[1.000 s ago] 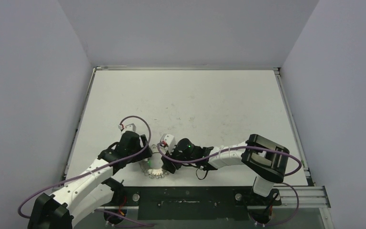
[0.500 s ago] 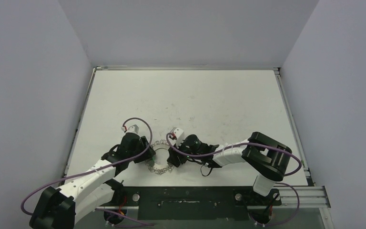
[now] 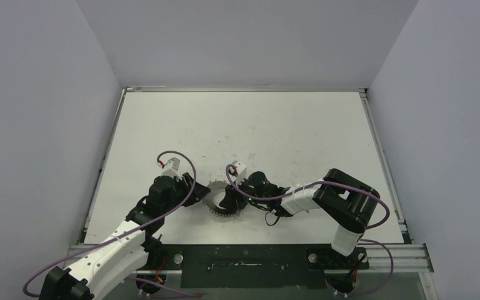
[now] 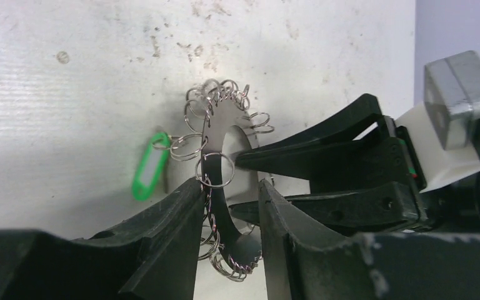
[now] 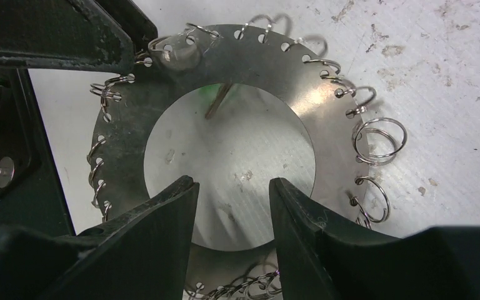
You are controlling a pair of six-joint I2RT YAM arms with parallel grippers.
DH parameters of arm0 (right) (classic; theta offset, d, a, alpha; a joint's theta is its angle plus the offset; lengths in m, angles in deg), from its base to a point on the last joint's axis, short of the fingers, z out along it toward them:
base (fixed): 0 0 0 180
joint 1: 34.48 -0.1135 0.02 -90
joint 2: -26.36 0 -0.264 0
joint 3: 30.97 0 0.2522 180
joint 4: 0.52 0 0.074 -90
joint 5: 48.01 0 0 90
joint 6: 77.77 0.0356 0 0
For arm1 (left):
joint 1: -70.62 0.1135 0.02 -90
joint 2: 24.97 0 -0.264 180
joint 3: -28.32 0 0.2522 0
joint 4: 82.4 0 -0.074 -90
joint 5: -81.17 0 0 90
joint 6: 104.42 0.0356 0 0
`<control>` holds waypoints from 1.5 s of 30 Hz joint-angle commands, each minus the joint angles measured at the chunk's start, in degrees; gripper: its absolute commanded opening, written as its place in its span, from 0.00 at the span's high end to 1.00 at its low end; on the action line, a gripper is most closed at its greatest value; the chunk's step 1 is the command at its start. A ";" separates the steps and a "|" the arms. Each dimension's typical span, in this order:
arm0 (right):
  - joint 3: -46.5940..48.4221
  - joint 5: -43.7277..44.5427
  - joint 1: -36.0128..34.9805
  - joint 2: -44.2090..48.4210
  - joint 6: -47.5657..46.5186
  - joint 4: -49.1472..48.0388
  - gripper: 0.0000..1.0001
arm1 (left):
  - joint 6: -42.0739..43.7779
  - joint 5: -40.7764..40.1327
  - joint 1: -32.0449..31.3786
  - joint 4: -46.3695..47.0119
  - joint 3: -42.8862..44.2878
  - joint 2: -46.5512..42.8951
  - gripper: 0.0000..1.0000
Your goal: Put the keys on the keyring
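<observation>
One keyring (image 5: 334, 144), now upright, seemingly shifted farther

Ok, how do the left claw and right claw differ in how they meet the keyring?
The left claw straddles the keyring at its rim, edge-on, a finger on each face; the right claw points at its flat face, fingertips by the hole. The left claw has the plate between its fingers; the right claw has nothing between its own. Both stand slightly parted at the same upended ring.

Fingers (image 4: 162, 240) flank keyring (image 5: 225, 56); far table (image 3: 244, 125) open.
</observation>
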 commanded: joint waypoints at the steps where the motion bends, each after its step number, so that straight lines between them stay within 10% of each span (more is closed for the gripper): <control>1: -1.42 -3.89 0.41 0.48 1.33 -1.64 0.52 | -0.67 2.22 0.05 6.83 0.37 -0.85 0.65; 15: -1.13 -9.20 1.15 0.69 8.66 -12.86 0.46 | 4.09 0.14 0.05 3.59 3.42 5.04 0.61; 20: 4.27 -3.91 -1.48 1.38 3.14 3.64 0.44 | 6.74 -5.16 0.05 -6.00 6.12 3.47 0.44; 33: 9.93 6.47 -1.15 -1.50 15.49 18.09 0.41 | 0.61 -3.49 0.14 -3.04 0.82 5.69 0.41; 45: 6.18 -5.87 2.00 -14.94 38.89 -5.59 0.50 | -3.78 -2.55 0.32 6.34 -4.64 6.35 0.59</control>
